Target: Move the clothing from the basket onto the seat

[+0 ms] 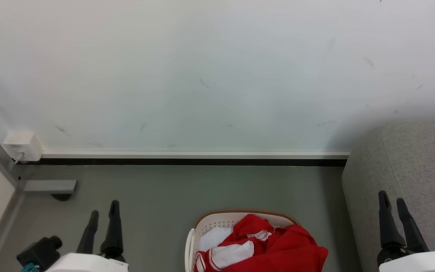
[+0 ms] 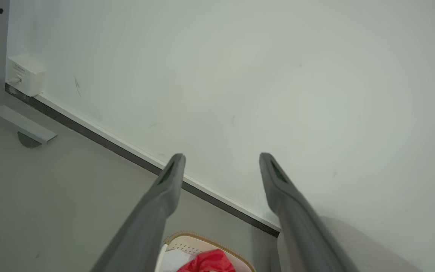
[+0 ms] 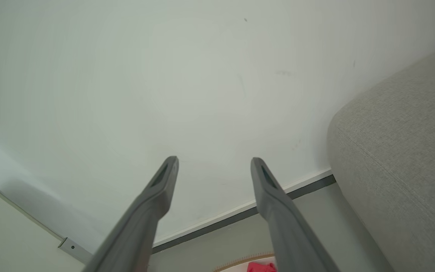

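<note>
The red clothing [image 1: 278,245] with white panels lies bunched inside the cream basket [image 1: 206,223] on the floor at the bottom centre of the head view; its far end also shows low in the left wrist view as clothing [image 2: 208,262] in the basket [image 2: 187,243]. The grey seat [image 1: 410,166] rises at the right, and as the seat [image 3: 402,158] it takes up the right side of the right wrist view. My left gripper [image 1: 104,214] hangs open to the left of the basket, holding nothing. My right gripper [image 1: 392,201] is open in front of the seat, also holding nothing.
A white wall [image 1: 217,75] with a pale skirting strip closes off the far side. A white socket box [image 1: 23,145] and a metal frame foot [image 1: 49,186] sit at the left corner. Grey floor [image 1: 164,196] lies between basket and wall.
</note>
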Motion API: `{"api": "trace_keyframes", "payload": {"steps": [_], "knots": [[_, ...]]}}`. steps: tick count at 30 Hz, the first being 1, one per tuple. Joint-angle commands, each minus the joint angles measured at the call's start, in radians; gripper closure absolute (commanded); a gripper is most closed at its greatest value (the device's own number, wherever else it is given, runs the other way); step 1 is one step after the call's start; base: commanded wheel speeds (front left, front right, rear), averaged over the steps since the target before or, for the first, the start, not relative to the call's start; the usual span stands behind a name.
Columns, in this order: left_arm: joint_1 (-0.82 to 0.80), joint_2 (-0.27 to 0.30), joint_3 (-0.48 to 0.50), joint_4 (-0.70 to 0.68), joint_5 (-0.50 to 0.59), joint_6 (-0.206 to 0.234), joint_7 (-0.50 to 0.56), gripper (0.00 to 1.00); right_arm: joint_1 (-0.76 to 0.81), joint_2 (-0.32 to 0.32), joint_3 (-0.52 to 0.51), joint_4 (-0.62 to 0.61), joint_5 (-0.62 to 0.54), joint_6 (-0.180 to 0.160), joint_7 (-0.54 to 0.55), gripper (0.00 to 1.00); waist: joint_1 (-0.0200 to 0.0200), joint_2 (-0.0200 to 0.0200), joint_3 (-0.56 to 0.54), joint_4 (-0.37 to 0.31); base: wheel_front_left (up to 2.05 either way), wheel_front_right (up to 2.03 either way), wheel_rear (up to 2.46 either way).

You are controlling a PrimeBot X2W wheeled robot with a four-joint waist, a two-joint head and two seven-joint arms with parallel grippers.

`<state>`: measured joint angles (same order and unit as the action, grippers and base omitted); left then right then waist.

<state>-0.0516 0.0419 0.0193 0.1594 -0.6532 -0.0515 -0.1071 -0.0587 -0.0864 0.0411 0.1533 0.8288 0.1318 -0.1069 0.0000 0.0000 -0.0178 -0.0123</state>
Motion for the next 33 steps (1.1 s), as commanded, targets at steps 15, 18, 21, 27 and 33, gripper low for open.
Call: {"api": "trace_keyframes", "payload": {"steps": [15, 18, 21, 27, 33], "knots": [[0.008, 0.021, -0.028, -0.012, 0.200, 0.027, -0.050, 0.00, 0.005, 0.005, 0.017, 0.017, -0.196, -0.001, -0.050, 0.00, 0.0000, 0.0000, -0.003, -0.003, 0.00, 0.00, 0.00], [0.010, 0.023, -0.033, -0.013, 0.228, 0.031, -0.058, 0.00, 0.004, 0.004, 0.024, 0.026, -0.223, -0.001, -0.058, 0.00, 0.0000, 0.0000, -0.005, -0.005, 0.00, 0.00, 0.00], [0.011, 0.024, -0.037, -0.014, 0.259, 0.034, -0.067, 0.00, 0.004, 0.004, 0.029, 0.034, -0.250, -0.001, -0.065, 0.00, 0.0000, 0.0000, -0.005, -0.008, 0.00, 0.00, 0.00], [0.013, 0.024, -0.044, -0.019, 0.314, 0.039, -0.080, 0.00, 0.001, 0.000, 0.040, 0.045, -0.298, -0.001, -0.080, 0.00, 0.0000, 0.0000, -0.006, -0.011, 0.00, 0.00, 0.00], [0.016, 0.025, -0.048, -0.025, 0.364, 0.041, -0.092, 0.00, 0.005, -0.002, 0.049, 0.045, -0.344, -0.001, -0.092, 0.00, 0.0000, 0.0000, -0.008, -0.013, 0.00, 0.00, 0.00]]}}
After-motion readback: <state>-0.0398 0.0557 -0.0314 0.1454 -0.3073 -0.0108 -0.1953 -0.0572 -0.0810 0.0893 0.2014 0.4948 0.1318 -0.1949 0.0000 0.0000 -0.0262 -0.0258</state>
